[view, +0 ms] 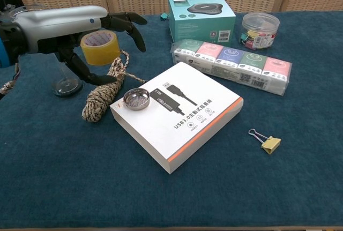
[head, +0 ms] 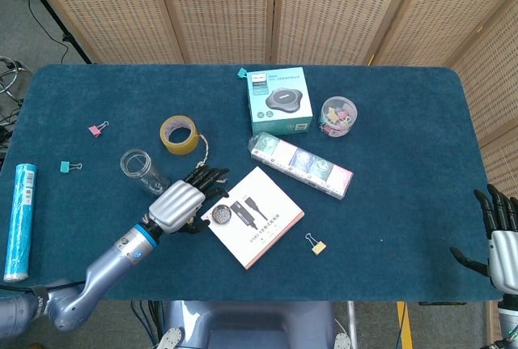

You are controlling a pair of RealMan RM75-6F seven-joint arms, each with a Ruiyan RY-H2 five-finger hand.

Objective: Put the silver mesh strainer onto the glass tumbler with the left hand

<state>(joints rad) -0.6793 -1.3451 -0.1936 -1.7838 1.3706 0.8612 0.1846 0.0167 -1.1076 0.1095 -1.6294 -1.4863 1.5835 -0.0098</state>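
A: The silver mesh strainer [view: 136, 99] hasn't been lifted. It sits on the near-left corner of the white USB box [view: 179, 114], and nothing is touching it.

B: So how far along would you call it?

A: Early, I'd judge. The reach is under way, but the grasp, the lift and the placing onto the glass tumbler [head: 144, 172] are all left to do. The left hand [head: 180, 202] hovers above the coil of rope [view: 103, 92], its fingers spread and holding nothing, fingertips near the strainer but short of it.

B: And the other one?

A: The right hand [head: 503, 244] hovers above the table's near-right edge, fingers apart, empty, well out of the way.

B: Going from big to small, what is there to move in?

A: The blue table [head: 388, 122] has plenty of bare cloth along the near side. The white box lifts the strainer off the cloth, so the fingers have room to come in from the left over its edge. The rope lies between box and tumbler, right under the path the strainer has to take. The yellow tape roll [view: 99, 46] stands just behind the rope, near the tumbler.

B: Any risk there?

A: The tumbler is tall and narrow, partly hidden behind the forearm in the chest view; a knock from the arm could tip it.
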